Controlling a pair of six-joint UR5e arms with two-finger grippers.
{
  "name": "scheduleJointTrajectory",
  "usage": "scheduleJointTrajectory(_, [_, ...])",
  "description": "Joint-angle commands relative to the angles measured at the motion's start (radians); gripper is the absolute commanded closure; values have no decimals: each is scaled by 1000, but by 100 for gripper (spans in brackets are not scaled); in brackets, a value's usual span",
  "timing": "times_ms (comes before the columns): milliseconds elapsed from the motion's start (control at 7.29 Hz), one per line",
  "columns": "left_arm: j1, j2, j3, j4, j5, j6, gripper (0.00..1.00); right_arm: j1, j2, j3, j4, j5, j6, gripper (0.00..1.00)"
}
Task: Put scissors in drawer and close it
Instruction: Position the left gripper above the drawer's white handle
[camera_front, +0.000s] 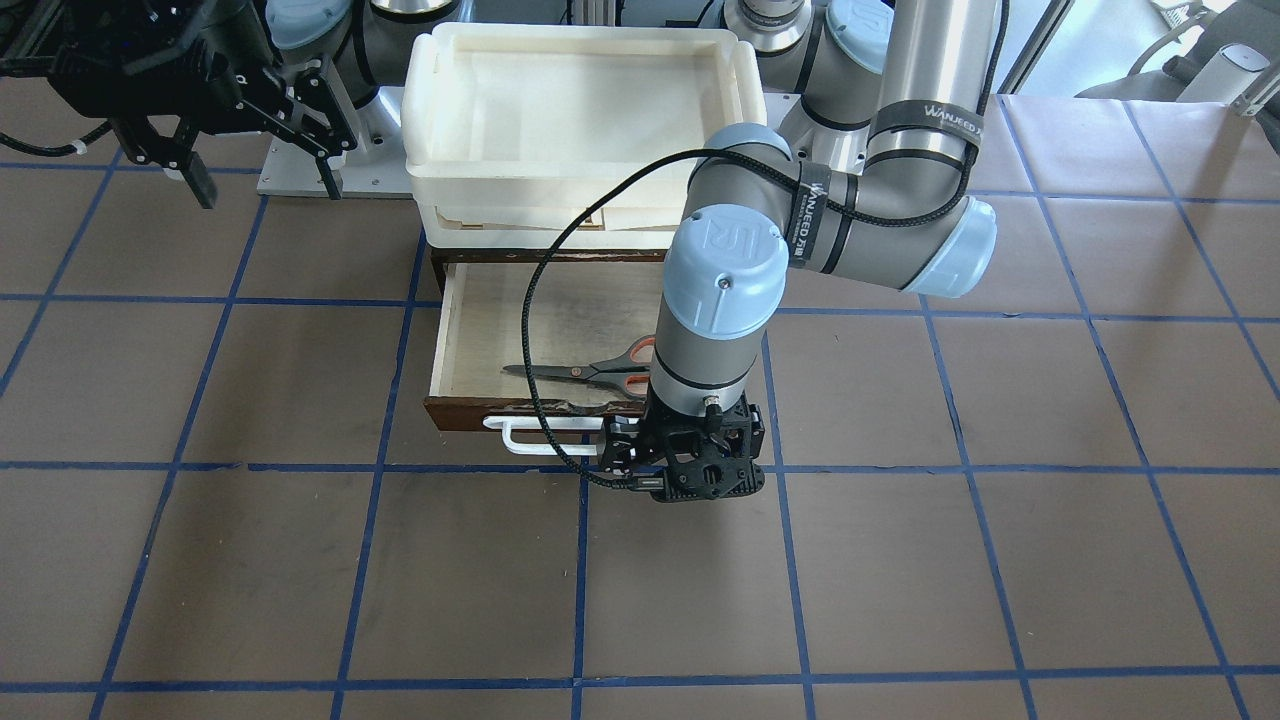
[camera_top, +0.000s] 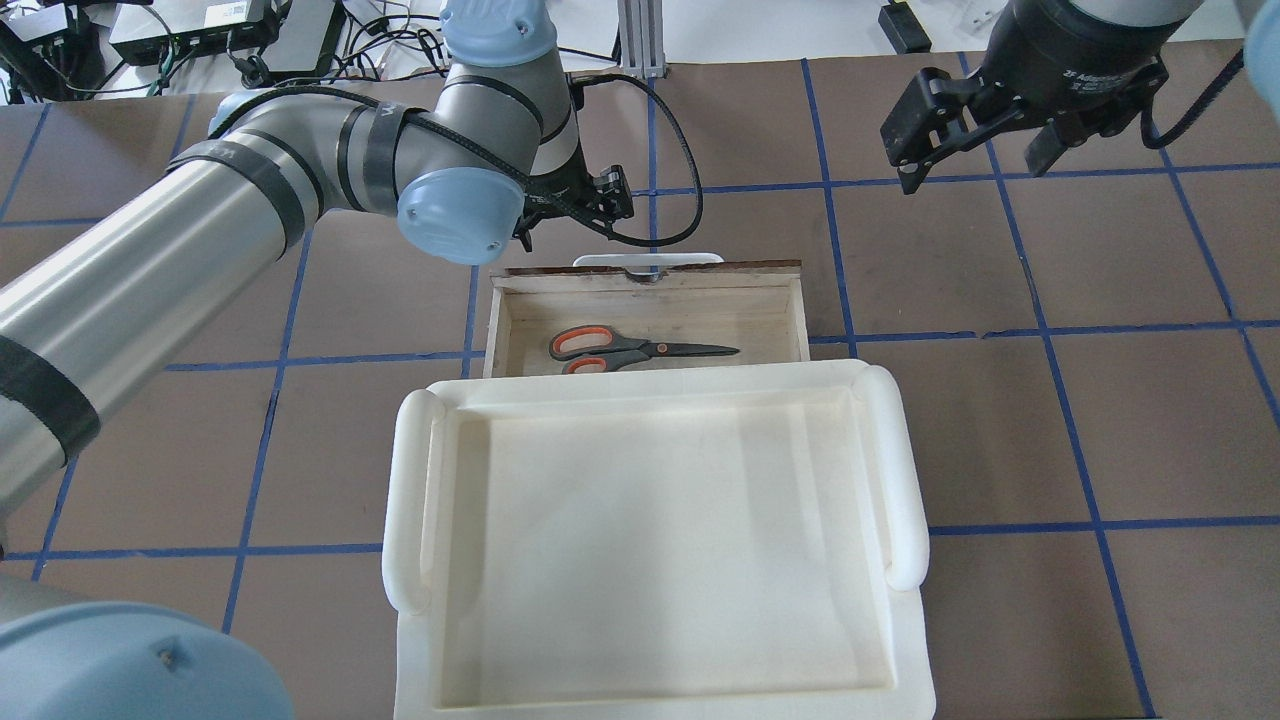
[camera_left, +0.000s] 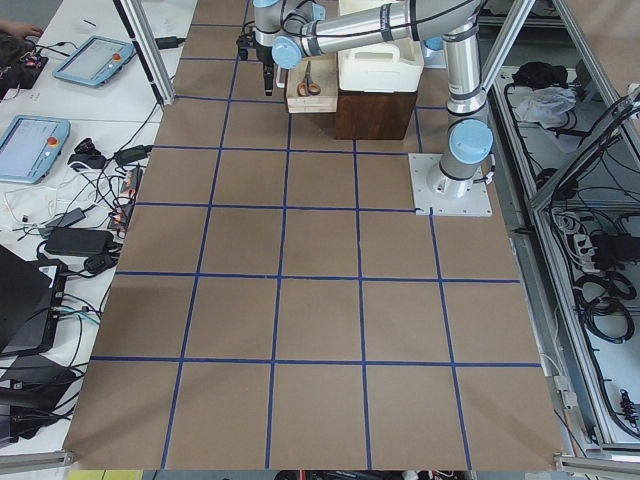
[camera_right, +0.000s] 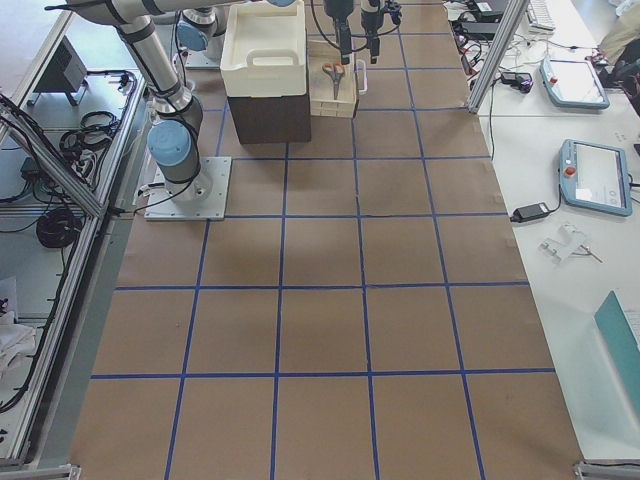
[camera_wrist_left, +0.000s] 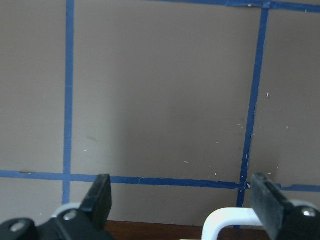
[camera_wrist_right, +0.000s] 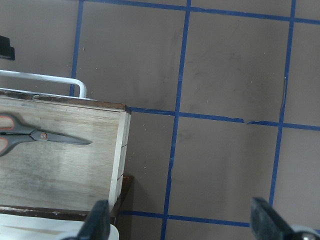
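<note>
The drawer (camera_front: 478, 330) stands pulled open, its pale inside also showing in the overhead view (camera_top: 650, 300). The scissors (camera_front: 590, 372) lie flat inside it, orange loops towards my left arm; they also show in the overhead view (camera_top: 640, 350) and the right wrist view (camera_wrist_right: 37, 134). My left gripper (camera_front: 690, 478) is open and empty, pointing down just in front of the white bar handle (camera_front: 520, 440). In the left wrist view its fingers (camera_wrist_left: 102, 200) stand wide apart with the handle (camera_wrist_left: 225, 217) low between them. My right gripper (camera_top: 972, 165) is open and empty, raised off to the drawer's side.
Stacked white plastic trays (camera_top: 410, 500) sit on top of the dark cabinet, overhanging the back of the drawer. A black cable (camera_front: 545, 300) loops from my left wrist over the drawer. Brown table with blue tape lines lies all around.
</note>
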Motion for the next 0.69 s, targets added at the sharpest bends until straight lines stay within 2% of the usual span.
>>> scheduleJointTrajectory(0, [-16,-41,35,-11,-1,-33,0,-1,11,4,-7,2,-9,0])
scheduleJointTrajectory(274, [-21,-44,35,-65,-1,-33,0,-1,61,-7,-42,-3,52,0])
scheduleJointTrajectory(549, [-20,-40,38,-97,-2,-34,0,0,72,-15,-55,-62,76,0])
